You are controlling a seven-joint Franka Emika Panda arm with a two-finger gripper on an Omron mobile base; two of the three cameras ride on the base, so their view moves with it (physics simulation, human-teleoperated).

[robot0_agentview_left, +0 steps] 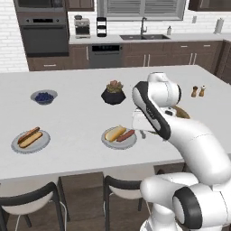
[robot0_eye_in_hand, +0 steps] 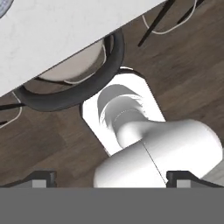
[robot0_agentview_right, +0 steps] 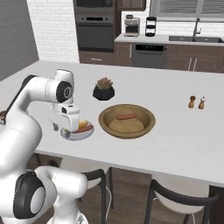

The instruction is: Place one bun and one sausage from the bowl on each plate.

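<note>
Bowl (robot0_agentview_right: 127,121) sits on the white counter (robot0_agentview_left: 81,117), right of the near plate (robot0_agentview_left: 119,138); in it one sausage (robot0_agentview_right: 127,117) alone. In the left base view the bowl is mostly hidden behind the arm, just a brown rim sliver showing. Near plate holds a bun (robot0_agentview_left: 114,133) and a sausage (robot0_agentview_left: 126,135) side by side, touching. Far plate (robot0_agentview_left: 30,141), well apart to the left along the counter's front edge, also has a bun (robot0_agentview_left: 31,139) and sausage (robot0_agentview_left: 28,133) side by side. Gripper (robot0_agentview_right: 64,129) hangs just beside the near plate's edge, hand body over the plate's side toward the robot; in the hand view the finger tips (robot0_eye_in_hand: 41,178) sit far apart at the bottom corners with nothing between them, so spread wide and holding nothing. That camera looks down past the counter edge at a stool (robot0_eye_in_hand: 70,83) and wood floor. Further back: black plant pot (robot0_agentview_left: 113,94) behind the near plate, small berry bowl (robot0_agentview_left: 43,96) behind the far plate, salt and pepper shakers (robot0_agentview_left: 198,91) off to the right. Two dark stools (robot0_agentview_left: 119,187) tucked under the counter front.
</note>
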